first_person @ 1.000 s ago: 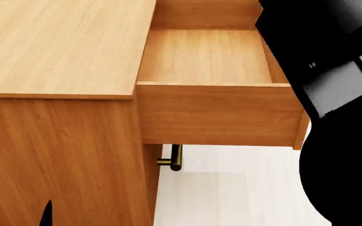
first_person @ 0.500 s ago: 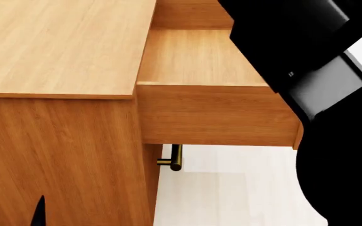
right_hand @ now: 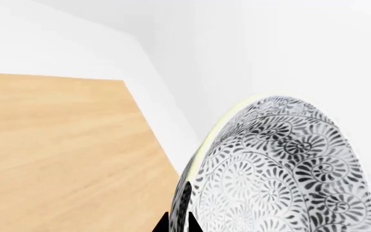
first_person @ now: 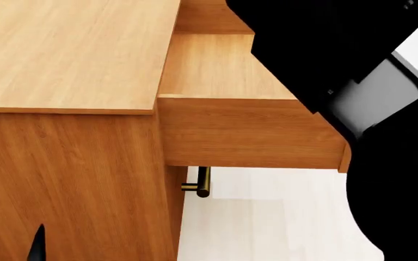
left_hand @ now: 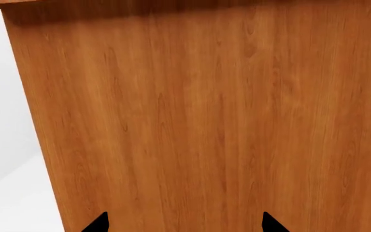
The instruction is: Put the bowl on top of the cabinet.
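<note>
Orange-brown wood filled most of what I saw: the cabinet [first_person: 71, 54] stood with its flat top bare and one drawer [first_person: 252, 130] pulled out above a brass handle [first_person: 202, 182]. The right gripper [right_hand: 179, 212] held the bowl [right_hand: 282, 169] by its rim, jaws closed on it, beside the wood surface. The left gripper [left_hand: 184, 223] faced the cabinet's side, jaws spread apart, holding nothing.

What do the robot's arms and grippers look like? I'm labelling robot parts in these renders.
The right arm is bulky and glossy black with a grey panel and tiny white marks. Both grippers show only black pointed fingertips; the right gripper's fingertip is a thin black blade. No cables show.
</note>
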Motion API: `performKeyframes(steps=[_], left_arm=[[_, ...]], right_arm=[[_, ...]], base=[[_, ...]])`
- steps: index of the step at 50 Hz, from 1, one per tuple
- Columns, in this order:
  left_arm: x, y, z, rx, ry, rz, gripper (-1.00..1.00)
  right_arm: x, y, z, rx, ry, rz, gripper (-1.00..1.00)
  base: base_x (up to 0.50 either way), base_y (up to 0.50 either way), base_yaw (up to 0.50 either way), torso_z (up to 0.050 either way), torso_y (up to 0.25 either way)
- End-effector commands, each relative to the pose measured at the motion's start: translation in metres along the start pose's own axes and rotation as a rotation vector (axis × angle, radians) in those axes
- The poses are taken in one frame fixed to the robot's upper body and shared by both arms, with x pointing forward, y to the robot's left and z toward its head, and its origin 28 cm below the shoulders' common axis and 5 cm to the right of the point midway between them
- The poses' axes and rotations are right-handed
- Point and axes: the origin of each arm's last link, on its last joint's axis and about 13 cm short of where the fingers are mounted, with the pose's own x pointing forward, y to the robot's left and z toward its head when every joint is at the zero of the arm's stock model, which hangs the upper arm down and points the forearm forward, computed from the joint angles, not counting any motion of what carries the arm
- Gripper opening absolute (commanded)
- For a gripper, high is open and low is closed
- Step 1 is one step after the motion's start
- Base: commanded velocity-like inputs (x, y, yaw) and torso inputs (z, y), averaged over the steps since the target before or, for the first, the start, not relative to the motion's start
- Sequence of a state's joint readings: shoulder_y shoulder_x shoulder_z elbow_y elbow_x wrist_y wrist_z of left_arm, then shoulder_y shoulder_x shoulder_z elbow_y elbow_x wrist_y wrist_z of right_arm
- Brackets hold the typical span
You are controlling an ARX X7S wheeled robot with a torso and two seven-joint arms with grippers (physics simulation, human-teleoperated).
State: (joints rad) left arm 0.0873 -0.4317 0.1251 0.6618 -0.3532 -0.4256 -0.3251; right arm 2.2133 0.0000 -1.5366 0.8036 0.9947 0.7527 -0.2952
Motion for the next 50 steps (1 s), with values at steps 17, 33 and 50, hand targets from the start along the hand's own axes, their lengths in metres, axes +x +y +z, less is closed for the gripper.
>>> performKeyframes(steps=[17, 33, 50], left_arm=[[-0.002, 0.0, 0.002, 0.0, -0.009, -0.003, 1.0], [-0.004, 0.0, 0.003, 0.0, -0.013, -0.006, 1.0], [-0.004, 0.001, 0.004, 0.0, -0.015, -0.005, 1.0]], right_arm=[[-0.002, 0.011, 0.011, -0.076, -0.024, 0.026, -1.0], [0.002, 0.025, 0.011, -0.1, -0.023, 0.072, -1.0], [0.01, 0.045, 0.005, -0.17, -0.007, 0.159, -1.0]], base=[[0.0, 0.0, 0.0, 0.0, 0.001], [0.0, 0.0, 0.0, 0.0, 0.001], [0.0, 0.0, 0.0, 0.0, 0.001]])
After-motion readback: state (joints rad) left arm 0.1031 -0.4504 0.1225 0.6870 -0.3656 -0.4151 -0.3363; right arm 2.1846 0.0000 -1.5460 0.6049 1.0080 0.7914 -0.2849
